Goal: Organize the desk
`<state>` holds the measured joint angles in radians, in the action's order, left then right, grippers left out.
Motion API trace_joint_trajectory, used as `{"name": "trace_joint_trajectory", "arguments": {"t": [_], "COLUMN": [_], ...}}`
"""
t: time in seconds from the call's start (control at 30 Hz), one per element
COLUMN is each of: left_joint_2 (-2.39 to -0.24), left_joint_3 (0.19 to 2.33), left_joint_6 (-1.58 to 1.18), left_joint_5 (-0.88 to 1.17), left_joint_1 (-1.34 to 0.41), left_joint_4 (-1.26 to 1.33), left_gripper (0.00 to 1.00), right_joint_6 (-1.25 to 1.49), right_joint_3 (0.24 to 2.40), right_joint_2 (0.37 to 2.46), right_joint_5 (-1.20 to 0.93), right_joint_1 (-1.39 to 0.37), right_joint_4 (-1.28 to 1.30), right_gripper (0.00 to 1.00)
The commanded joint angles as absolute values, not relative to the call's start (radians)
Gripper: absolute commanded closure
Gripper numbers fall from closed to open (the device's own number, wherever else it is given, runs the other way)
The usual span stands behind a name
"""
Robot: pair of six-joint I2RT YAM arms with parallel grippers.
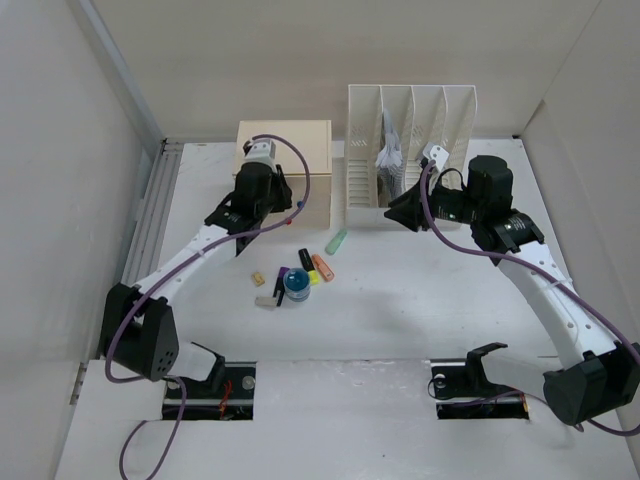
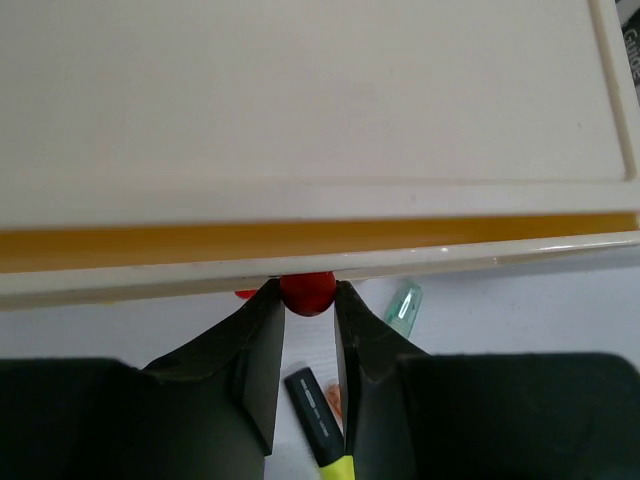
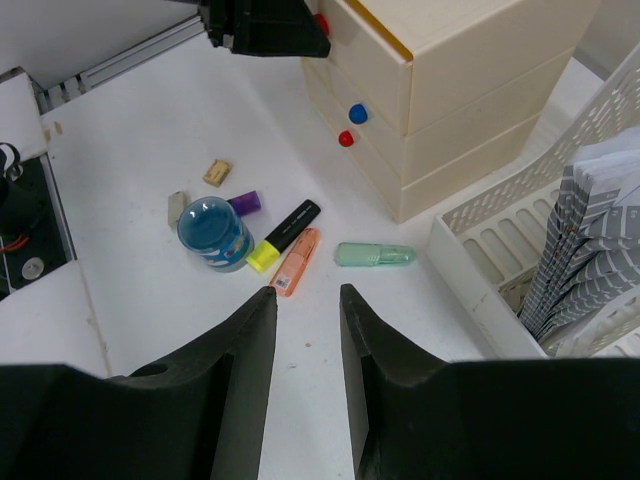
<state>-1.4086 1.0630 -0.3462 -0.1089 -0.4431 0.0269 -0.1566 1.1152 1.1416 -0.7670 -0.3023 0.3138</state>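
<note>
Left gripper (image 2: 308, 300): narrow, seemingly pinching red knob (image 2: 307, 292).
Risk: round knob may slip; light drawer box (image 2: 300, 120) may drag along.
Right gripper (image 3: 308, 295): slightly parted, empty.

Matt white desk (image 1: 420, 310), glossy red knob (image 2: 307, 293) (plastic)
</note>
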Motion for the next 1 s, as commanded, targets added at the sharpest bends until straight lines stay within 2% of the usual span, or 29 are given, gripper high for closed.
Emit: {"name": "trace_joint_trajectory", "arguments": {"t": [0.0,0.13,0.4,0.43,0.47,0.5,0.53,0.6,0.67,0.7,0.83,0.9,0.93,0.97], "left_joint_2": [-1.298,-1.215,-1.082,-1.081,-1.081,-1.081,-1.081,-1.081,-1.053,-1.042,-0.967,-0.896,-0.869,-0.839], "left_joint_3": [0.987,0.862,0.776,0.767,0.767,0.767,0.767,0.776,0.776,0.776,0.785,0.785,0.785,0.795], "left_joint_6": [-0.393,-0.442,-0.500,-0.509,-0.509,-0.509,-0.509,-0.500,-0.500,-0.500,-0.531,-0.541,-0.541,-0.541], "left_joint_5": [-0.129,-0.138,-0.169,-0.169,-0.169,-0.179,-0.189,-0.189,-0.179,-0.170,-0.146,-0.135,-0.135,-0.135], "left_joint_1": [-0.479,-0.514,-0.580,-0.590,-0.591,-0.591,-0.591,-0.591,-0.600,-0.600,-0.638,-0.656,-0.667,-0.667], "left_joint_4": [0.060,0.069,0.060,0.060,0.060,0.051,0.051,0.051,0.041,0.041,0.000,-0.029,-0.038,-0.057], "left_gripper": [0.99,0.99,0.97,0.92,0.79,0.65,0.43,0.29,0.20,0.16,0.15,0.15,0.18,0.26], "right_joint_6": [-0.149,-0.149,-0.149,-0.149,-0.149,-0.149,-0.159,-0.192,-0.224,-0.268,-0.447,-0.552,-0.636,-0.678], "right_joint_3": [1.121,1.121,1.121,1.121,1.121,1.121,1.121,1.121,1.121,1.121,1.156,1.169,1.169,1.169], "right_joint_2": [1.144,1.144,1.144,1.144,1.144,1.144,1.144,1.144,1.155,1.166,1.227,1.258,1.272,1.284], "right_joint_5": [-0.778,-0.788,-0.799,-0.810,-0.810,-0.810,-0.821,-0.830,-0.859,-0.871,-0.978,-1.012,-1.012,-0.996], "right_joint_1": [-0.301,-0.301,-0.301,-0.301,-0.301,-0.301,-0.301,-0.301,-0.301,-0.301,-0.301,-0.336,-0.359,-0.383], "right_joint_4": [0.299,0.299,0.299,0.299,0.299,0.299,0.299,0.308,0.343,0.356,0.469,0.535,0.573,0.586], "right_gripper": [0.63,0.63,0.63,0.63,0.61,0.57,0.51,0.42,0.30,0.27,0.16,0.15,0.13,0.13]}}
